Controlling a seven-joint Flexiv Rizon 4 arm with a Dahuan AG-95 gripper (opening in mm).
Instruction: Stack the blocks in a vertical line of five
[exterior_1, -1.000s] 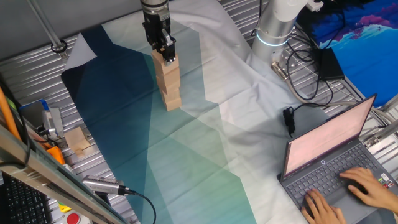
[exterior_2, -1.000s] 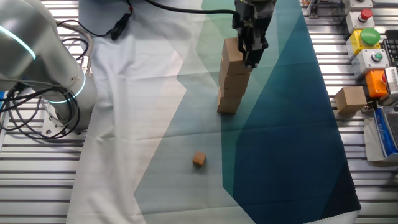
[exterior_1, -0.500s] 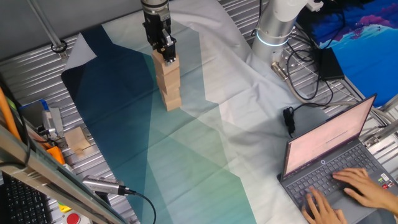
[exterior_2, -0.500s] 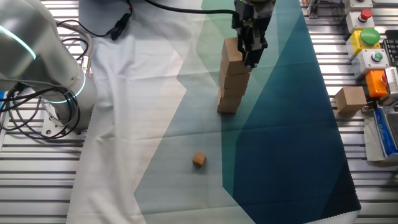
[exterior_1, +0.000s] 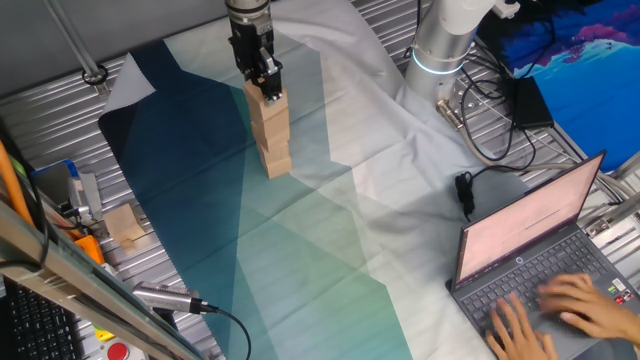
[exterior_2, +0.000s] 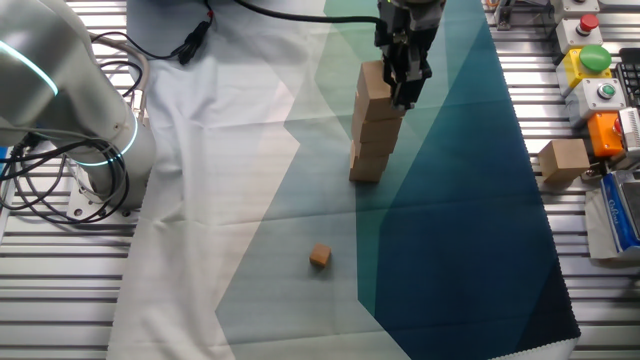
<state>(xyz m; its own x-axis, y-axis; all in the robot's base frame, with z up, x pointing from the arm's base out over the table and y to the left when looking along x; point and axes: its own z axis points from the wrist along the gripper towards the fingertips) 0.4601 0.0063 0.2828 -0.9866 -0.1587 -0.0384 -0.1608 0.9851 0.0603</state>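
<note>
Several light-tan wooden blocks stand in one upright, slightly twisted stack (exterior_1: 273, 145) on the teal part of the cloth; the stack also shows in the other fixed view (exterior_2: 370, 150). My gripper (exterior_1: 268, 88) (exterior_2: 405, 90) comes down from above and is shut on the top block (exterior_1: 274, 106) (exterior_2: 370, 80), which rests on the stack. One more tan block (exterior_1: 125, 224) (exterior_2: 565, 160) sits apart on the metal table beside the cloth. A much smaller wooden cube (exterior_2: 319, 257) lies on the cloth in front of the stack.
The robot base (exterior_1: 440, 40) (exterior_2: 60, 90) stands on the metal table beside the white cloth with cables (exterior_1: 490, 130) around it. A laptop (exterior_1: 530, 250) with a person's hands (exterior_1: 560, 310) on it is at the near right. Button boxes (exterior_2: 590, 60) line the table edge.
The gripper and the stack have not moved. Only the person's hands have shifted on the laptop keyboard.
</note>
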